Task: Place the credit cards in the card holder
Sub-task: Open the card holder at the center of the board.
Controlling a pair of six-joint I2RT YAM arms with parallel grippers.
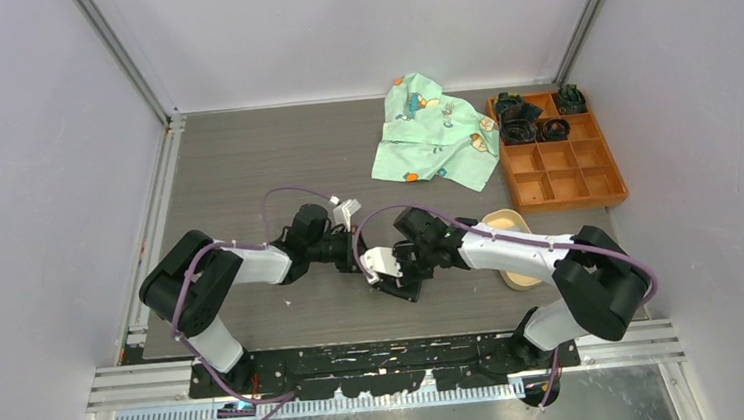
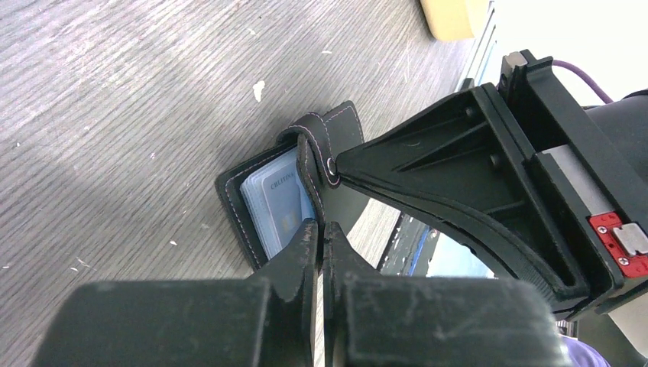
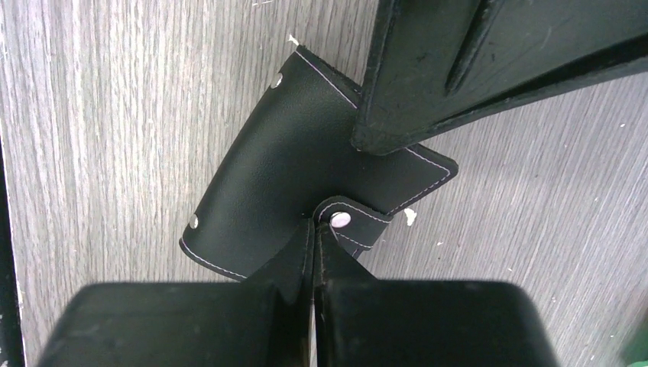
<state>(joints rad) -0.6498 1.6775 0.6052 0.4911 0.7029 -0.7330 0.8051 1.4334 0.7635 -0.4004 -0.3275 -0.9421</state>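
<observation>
Black leather holder (image 3: 283, 176) lies mid tabletop (image 2: 115, 115), between hands. Pale blue cards (image 2: 277, 206) already in pocket. Left hand (image 2: 321, 229), right hand (image 3: 313, 229): both closed, tips on holder. Remaining: probably tab (image 3: 348, 222) fastening only.

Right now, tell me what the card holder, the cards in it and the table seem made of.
The card holder looks like black leather or imitation: matte fine grain, pale stitched edges, metal-looking snap. The cards are likely thin plastic: smooth, pale blue, printed lettering. The table is grey wood-grain, probably laminate: streaked matte pattern.
</observation>
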